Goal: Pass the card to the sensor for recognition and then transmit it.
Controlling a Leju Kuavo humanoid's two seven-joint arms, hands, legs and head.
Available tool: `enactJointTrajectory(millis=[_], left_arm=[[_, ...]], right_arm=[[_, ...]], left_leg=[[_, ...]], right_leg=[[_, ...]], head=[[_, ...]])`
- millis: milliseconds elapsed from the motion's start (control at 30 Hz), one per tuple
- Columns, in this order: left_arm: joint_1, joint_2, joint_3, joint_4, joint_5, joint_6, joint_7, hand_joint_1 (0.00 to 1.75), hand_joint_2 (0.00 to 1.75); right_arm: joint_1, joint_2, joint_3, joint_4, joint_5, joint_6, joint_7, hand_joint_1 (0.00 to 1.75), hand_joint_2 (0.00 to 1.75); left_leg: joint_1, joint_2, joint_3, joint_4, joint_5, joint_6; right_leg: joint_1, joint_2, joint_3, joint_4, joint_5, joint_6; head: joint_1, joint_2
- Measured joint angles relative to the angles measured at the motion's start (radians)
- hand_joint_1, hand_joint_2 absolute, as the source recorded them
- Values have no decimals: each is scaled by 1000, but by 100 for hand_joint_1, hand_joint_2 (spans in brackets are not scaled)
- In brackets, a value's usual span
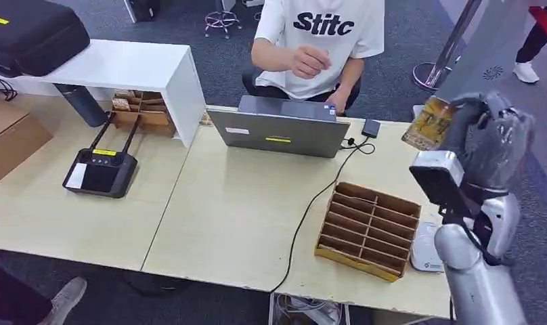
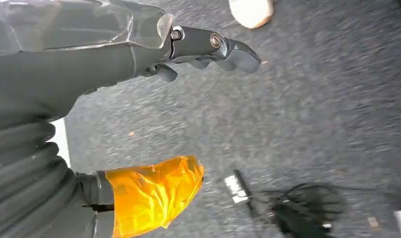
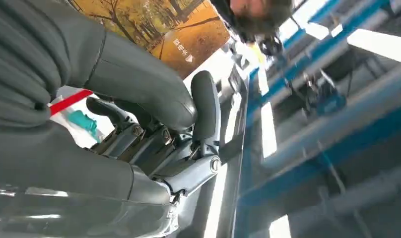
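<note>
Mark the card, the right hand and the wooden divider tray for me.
card (image 1: pixel 428 123), head view, on its yellow printed face.
right hand (image 1: pixel 491 135), head view, on the grey back of the raised hand.
wooden divider tray (image 1: pixel 367 229), head view, on a middle slat.

Silver arm (image 1: pixel 477 271), dark grey fingers (image 3: pixel 204 106)

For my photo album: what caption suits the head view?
Robot's right hand holds up a card near the seated person.

Even bright indoor light, soft shadows; left wrist view motion-blurred; right wrist view glary from ceiling strips.
</note>
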Motion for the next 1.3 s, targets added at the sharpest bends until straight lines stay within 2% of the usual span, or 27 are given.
enactJointTrajectory(millis=[100,267,400,500,667,967,1300], left_arm=[[-46,32,13,86,-7,47,-39,0,175],[-97,77,25,207,3,87,-56,0,175],[-110,86,39,256,14,88,-50,0,175],[-109,87,46,262,13,65,-25,0,175],[-107,80,67,262,9,36,-8,0,175],[-100,61,84,236,1,4,6,0,175],[-72,3,104,106,-28,-93,36,0,175]], right_arm=[[-166,2,46,161,53,74,89,175,175],[-399,18,132,468,154,171,199,175,175],[-508,40,188,657,200,189,246,175,175],[-553,55,227,744,237,205,270,175,175],[-586,75,271,828,256,220,295,175,175],[-591,89,295,882,255,220,305,175,175],[-591,96,302,892,215,218,294,175,175]], left_leg=[[0,-1,-1,0,4,0],[0,-2,-1,0,6,-1],[0,-3,-2,0,7,-2],[0,-3,-2,0,6,-2],[0,-3,-3,0,6,-1],[0,-3,-3,0,6,-1],[0,-3,-3,0,6,-1]], right_leg=[[0,-1,-1,0,2,-1],[0,-1,-1,1,5,-1],[0,-2,-2,1,5,-1],[0,-2,-2,1,5,-1],[0,-2,-3,0,5,-1],[0,-2,-3,0,5,-1],[0,-1,-3,0,5,-1]], head=[[0,0],[0,0],[0,0],[0,0],[0,0],[0,0],[0,0]])
